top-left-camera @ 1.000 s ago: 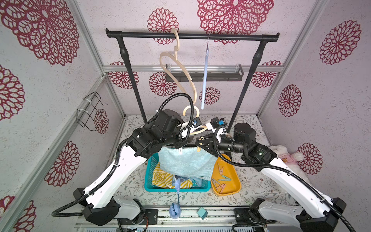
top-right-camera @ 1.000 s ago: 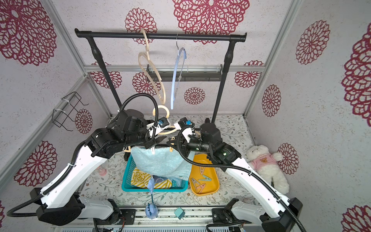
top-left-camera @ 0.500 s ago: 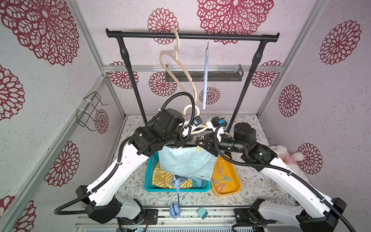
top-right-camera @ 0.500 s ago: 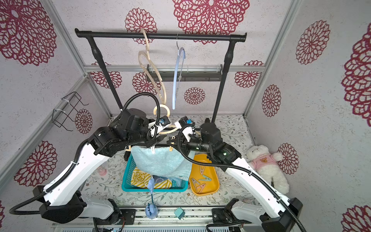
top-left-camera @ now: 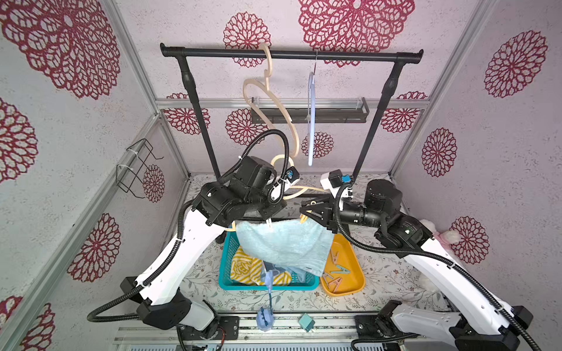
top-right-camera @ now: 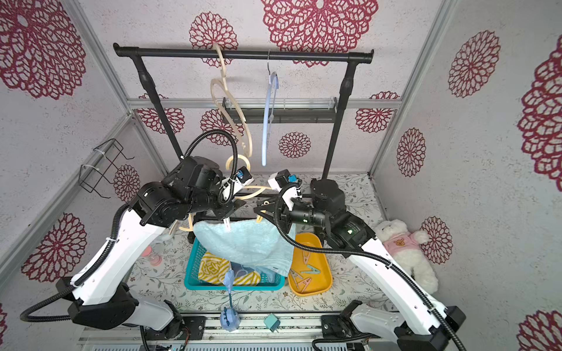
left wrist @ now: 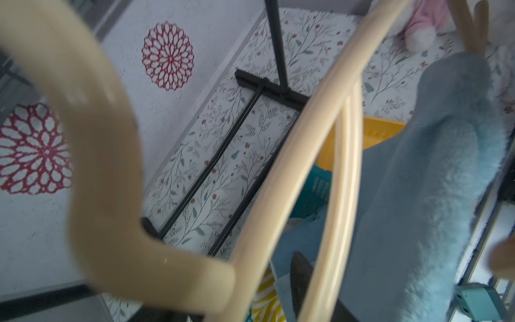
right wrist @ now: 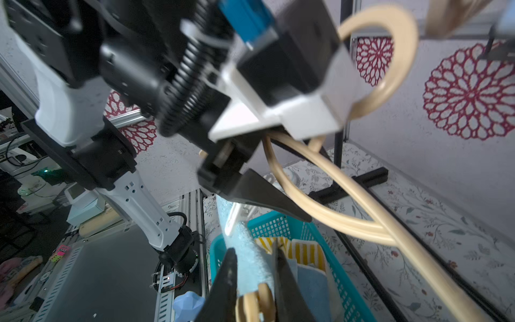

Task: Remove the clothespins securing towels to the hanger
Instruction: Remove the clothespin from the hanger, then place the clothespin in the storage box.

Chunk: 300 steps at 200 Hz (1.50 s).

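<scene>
We see the right gripper (right wrist: pixel 253 262) clamped on a beige clothespin (right wrist: pixel 252 305) at the light blue towel's (top-left-camera: pixel 282 243) top edge. The towel hangs from the wooden hanger (left wrist: pixel 280 189) with a white clothespin (top-left-camera: pixel 269 224) still on. The left gripper (top-left-camera: pixel 275 209) is at the hanger; we can't tell its grip.

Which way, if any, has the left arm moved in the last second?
Yes, slightly: in both top views the left arm has shifted up the picture toward the black rail.

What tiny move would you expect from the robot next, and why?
Probably the right gripper pulls the yellow clothespin off the light blue towel: its fingers clamp that clothespin at the towel's edge, while the left gripper holds the wooden hanger up.
</scene>
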Available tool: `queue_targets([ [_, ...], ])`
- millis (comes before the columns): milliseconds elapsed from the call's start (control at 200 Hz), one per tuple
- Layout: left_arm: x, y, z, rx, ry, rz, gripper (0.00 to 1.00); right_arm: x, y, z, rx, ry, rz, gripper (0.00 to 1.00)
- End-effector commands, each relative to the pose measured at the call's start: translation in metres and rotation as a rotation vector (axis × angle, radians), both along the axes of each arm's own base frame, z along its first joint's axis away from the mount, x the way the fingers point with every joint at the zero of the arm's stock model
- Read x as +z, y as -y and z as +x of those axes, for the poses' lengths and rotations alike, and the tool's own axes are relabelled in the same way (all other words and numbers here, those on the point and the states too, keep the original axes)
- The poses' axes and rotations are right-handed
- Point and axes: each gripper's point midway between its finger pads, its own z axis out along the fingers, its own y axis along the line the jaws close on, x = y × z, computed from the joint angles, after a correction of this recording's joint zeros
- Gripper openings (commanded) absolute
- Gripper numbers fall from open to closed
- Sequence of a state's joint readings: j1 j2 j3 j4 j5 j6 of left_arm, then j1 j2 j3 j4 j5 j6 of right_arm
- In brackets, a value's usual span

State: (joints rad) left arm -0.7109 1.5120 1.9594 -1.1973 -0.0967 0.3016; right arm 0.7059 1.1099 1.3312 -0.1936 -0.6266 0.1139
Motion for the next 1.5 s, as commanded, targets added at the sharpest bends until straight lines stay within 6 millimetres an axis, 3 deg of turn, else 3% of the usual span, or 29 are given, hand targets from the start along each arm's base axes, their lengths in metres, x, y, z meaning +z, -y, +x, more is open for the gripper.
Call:
queue_targets([
  [0, -0.016, -0.008, 0.001, 0.05, -0.064, 0.033, 0.0, 0.054, 0.016, -0.019, -0.01, 0.204, 0.124, 0.0],
  [185, -0.01, -0.008, 0.003, 0.048, -0.041, 0.019, 0.0, 0.051, 0.019, -0.011, -0.066, 0.199, 0.103, 0.0],
  [350, 0.002, -0.014, 0.012, 0.093, 0.04, 0.007, 0.0, 0.026, 0.035, 0.004, -0.205, 0.141, 0.027, 0.0],
  [726, 0.027, -0.033, 0.024, 0.178, 0.207, 0.009, 0.0, -0.104, 0.101, 0.012, -0.546, -0.152, -0.17, 0.0],
  [941, 0.036, -0.035, 0.023, 0.179, 0.238, -0.02, 0.0, -0.207, 0.13, 0.021, -0.74, -0.37, -0.319, 0.0],
  [1066, 0.037, -0.035, 0.021, 0.172, 0.242, -0.031, 0.0, -0.253, 0.143, 0.024, -0.835, -0.457, -0.369, 0.0],
  [1226, 0.036, -0.034, 0.019, 0.164, 0.244, -0.034, 0.0, -0.29, 0.149, 0.022, -0.875, -0.523, -0.415, 0.0],
  [1391, 0.039, -0.034, 0.017, 0.157, 0.255, -0.045, 0.0, -0.305, 0.154, 0.022, -0.905, -0.538, -0.431, 0.0],
  [1446, 0.039, -0.034, 0.017, 0.158, 0.254, -0.048, 0.0, -0.307, 0.155, 0.023, -0.917, -0.547, -0.435, 0.09],
  [1496, 0.039, -0.034, 0.016, 0.157, 0.252, -0.05, 0.0, -0.309, 0.153, 0.024, -0.914, -0.552, -0.443, 0.23],
])
